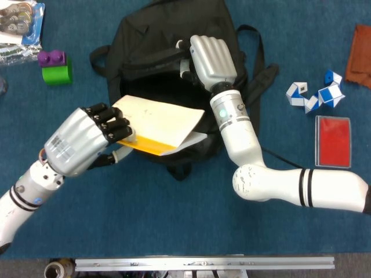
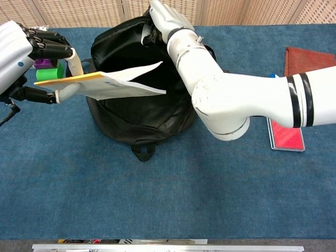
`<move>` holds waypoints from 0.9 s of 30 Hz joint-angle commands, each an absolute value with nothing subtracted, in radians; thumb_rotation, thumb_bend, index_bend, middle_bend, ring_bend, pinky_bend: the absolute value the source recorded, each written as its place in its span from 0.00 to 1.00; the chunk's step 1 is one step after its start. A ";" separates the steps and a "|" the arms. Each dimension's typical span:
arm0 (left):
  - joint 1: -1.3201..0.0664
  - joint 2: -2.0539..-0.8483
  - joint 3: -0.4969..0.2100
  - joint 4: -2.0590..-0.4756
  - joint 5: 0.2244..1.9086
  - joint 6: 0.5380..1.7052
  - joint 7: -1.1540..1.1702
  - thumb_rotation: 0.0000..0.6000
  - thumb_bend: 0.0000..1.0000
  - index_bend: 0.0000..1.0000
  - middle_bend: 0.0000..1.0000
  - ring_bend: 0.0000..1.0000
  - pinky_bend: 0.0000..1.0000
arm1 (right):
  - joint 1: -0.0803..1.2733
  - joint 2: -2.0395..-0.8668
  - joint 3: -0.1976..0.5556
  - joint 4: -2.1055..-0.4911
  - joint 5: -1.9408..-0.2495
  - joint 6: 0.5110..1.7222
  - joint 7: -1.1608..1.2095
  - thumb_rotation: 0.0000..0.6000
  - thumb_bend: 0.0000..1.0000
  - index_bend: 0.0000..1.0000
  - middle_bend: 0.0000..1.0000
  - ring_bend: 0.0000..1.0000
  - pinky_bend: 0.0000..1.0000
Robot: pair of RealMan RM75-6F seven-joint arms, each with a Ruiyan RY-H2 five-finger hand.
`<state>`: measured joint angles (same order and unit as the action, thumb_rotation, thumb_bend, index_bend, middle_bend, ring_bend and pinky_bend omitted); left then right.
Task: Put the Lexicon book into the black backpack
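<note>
The backpack [image 1: 174,81] lies on the table [image 1: 174,220], mouth gaping. The right robot hand [image 1: 210,55] grips its upper rim at 12 o'clock, holding it open. The left robot hand [image 1: 87,139], reaching in from 8 o'clock, pinches the book [image 1: 159,124] nearly flat, its free corner over the opening's lower edge.

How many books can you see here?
1: the Lexicon book, held by the left hand over the open black backpack, whose top edge the right hand grips. Others could be hidden inside the bag.
</note>
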<state>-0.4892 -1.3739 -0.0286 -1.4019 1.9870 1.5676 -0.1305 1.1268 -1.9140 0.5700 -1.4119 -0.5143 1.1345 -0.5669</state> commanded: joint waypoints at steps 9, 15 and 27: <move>-0.530 -1.454 -0.035 -1.339 1.966 1.541 -0.116 1.00 0.35 0.73 0.63 0.48 0.59 | 1.116 -1.876 0.603 -1.472 -0.463 1.105 -0.528 1.00 0.82 0.78 0.68 0.63 0.81; -0.538 -1.487 -0.032 -1.302 1.943 1.539 -0.127 1.00 0.35 0.73 0.63 0.48 0.59 | 1.110 -1.837 0.613 -1.516 -0.408 1.089 -0.524 1.00 0.82 0.78 0.68 0.63 0.81; -0.574 -1.551 -0.040 -1.270 1.934 1.546 -0.129 1.00 0.35 0.73 0.63 0.48 0.59 | 1.124 -1.808 0.616 -1.531 -0.358 1.073 -0.488 1.00 0.82 0.78 0.68 0.64 0.81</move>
